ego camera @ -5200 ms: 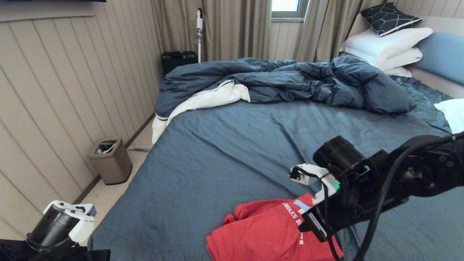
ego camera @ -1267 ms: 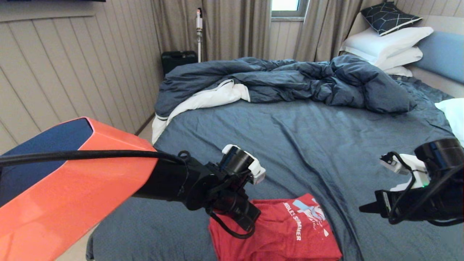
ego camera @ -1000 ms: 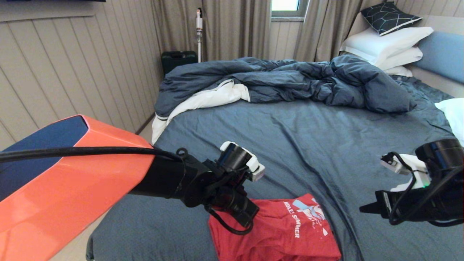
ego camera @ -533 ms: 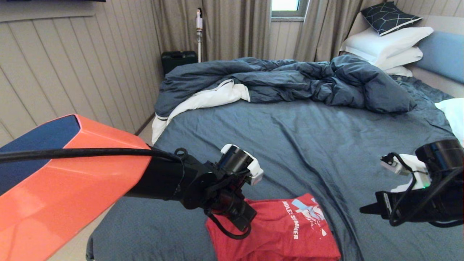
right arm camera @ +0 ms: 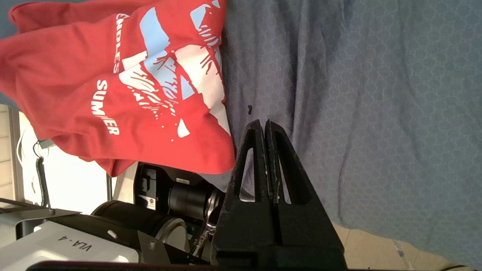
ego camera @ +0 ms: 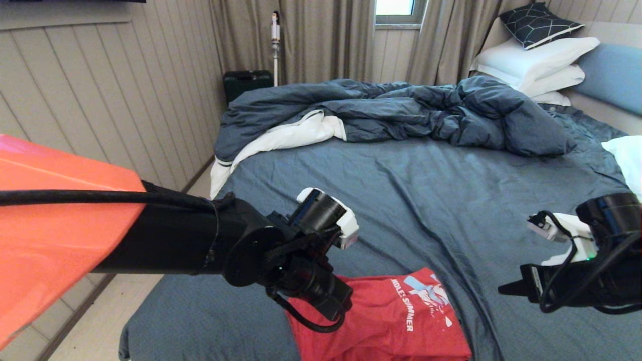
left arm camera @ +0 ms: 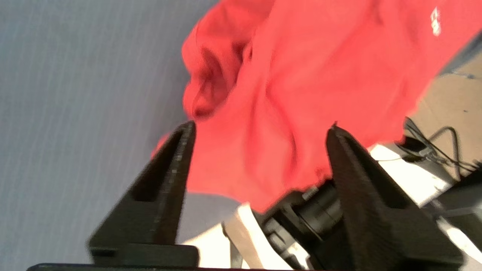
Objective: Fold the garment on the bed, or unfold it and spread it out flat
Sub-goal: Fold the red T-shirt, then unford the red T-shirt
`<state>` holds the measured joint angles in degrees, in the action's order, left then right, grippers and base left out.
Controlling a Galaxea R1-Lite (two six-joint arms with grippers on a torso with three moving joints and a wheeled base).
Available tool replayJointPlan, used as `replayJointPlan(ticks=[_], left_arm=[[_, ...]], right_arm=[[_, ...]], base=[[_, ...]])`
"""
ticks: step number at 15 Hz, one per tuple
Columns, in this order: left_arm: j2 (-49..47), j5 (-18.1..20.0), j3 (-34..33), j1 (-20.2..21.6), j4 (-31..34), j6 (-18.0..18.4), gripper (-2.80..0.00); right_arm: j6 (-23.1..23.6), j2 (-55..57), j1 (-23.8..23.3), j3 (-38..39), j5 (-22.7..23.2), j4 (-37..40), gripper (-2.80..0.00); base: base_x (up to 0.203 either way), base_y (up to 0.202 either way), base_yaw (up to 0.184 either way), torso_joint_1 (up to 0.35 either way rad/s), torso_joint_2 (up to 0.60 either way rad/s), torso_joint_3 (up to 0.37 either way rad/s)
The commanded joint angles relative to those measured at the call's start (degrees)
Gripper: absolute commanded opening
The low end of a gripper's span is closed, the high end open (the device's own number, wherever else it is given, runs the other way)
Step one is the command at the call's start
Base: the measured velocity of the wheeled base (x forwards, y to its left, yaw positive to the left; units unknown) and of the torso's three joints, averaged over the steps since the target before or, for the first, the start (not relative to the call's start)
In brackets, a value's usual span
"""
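1. The red T-shirt (ego camera: 396,321) lies folded into a rumpled block at the bottom centre of the head view, on the near edge of the bed (ego camera: 411,200), its white and light-blue print with the lettering facing up on the right half.
2. The left gripper (left arm camera: 260,128) hangs over the shirt's left part; in the left wrist view its two black fingers (left arm camera: 169,165) stand wide apart, released, with red cloth showing between them and nothing pinched.
3. In the head view the left arm reaches in from the left edge, its black wrist covering the shirt's upper left corner.
4. The right gripper (right arm camera: 265,126) sits at the lower right of the head view, above bare blue-grey sheet, apart from the shirt. Its fingers are pressed together, clenched on nothing.
5. The dark blue duvet (ego camera: 391,113) is bunched across the far side of the bed, upper centre.
6. White pillows (ego camera: 531,62) are stacked at the upper right, a dark patterned cushion on top.
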<state>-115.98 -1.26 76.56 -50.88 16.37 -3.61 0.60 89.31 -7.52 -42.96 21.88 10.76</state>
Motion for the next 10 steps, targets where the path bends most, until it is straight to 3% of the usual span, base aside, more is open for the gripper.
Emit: replayJointPlan(ticks=[1,4,7,8,10], left_arm=[[3.76,-0.89,-1.71,0.39,1.92,-0.62,0.0],[7.48,-4.96,-9.52,2.37,3.16,-2.26,0.0],[15.37,-6.03,-19.6,6.75,0.97,-5.67,0.0],[19.14,-6.25,-23.65,8.66,-0.17,-6.28,-2.8],[27.28,-7.07,-32.07,12.84,-3.13,-6.92,-2.8]], right_arm=[[0.04,-0.36,0.14,0.07,0.18,0.13,-2.8],[0.11,-0.63,0.4,0.85,0.19,0.13,-2.8],[0.16,-1.83,0.72,1.21,0.27,0.13,-2.8],[0.18,-2.45,0.75,1.5,0.24,0.13,-2.8],[0.23,-4.85,0.89,2.42,0.26,0.09,-2.8]], base=[[0.0,0.0,0.0,0.0,0.0,0.0],[0.0,0.0,0.0,0.0,0.0,0.0],[0.0,0.0,0.0,0.0,0.0,0.0],[0.0,0.0,0.0,0.0,0.0,0.0],[0.0,0.0,0.0,0.0,0.0,0.0]])
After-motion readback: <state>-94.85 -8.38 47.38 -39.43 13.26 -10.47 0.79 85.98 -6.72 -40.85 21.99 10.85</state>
